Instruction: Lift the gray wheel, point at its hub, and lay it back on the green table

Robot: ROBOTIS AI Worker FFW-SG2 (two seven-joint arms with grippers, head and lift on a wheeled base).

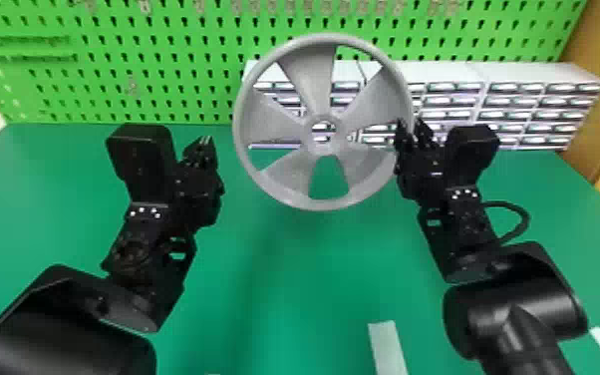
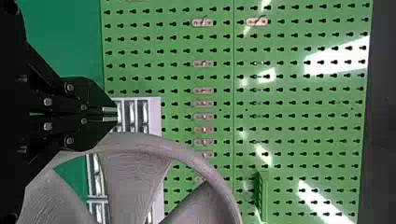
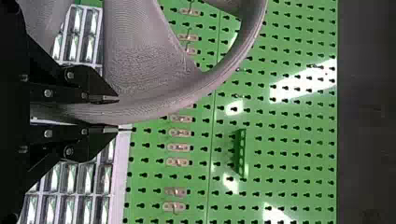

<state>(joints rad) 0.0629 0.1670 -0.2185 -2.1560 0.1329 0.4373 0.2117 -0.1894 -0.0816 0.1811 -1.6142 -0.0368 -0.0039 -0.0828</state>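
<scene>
And the right hand (image 1: 412, 127) has the gray wheel (image 1: 309, 75) by the rim, right over on the wheel's right side! In the right wrist view, the hand (image 3: 118, 114) has its two flat black fingers parted by just about the thickness of that rim, one on each side, clamped on it. A solid one-handed hold, and up stands the wheel, its open spokes facing the head camera, the hub (image 1: 324, 148) in the middle, inward from the right hand's grip.

Over to the left hand (image 1: 205, 140), off the wheel's left side with a patch of green between them in the head view, nothing in its grasp. The left wrist view has this hand's (image 2: 116, 115) fingers drawn together, only the thinnest sliver between the tips, and the wheel's curved rim sweeping past beside them. So it's wheel in the middle, a hand either side, and only the right one gripping!

The lower rim shows against the green counter (image 1: 314, 259); behind the wheel, white drawer units (image 1: 528, 107) stand before a bright green pegboard (image 1: 189, 80). Down at the near side of the counter lies a pale strip (image 1: 387, 346), well apart from the wheel.
</scene>
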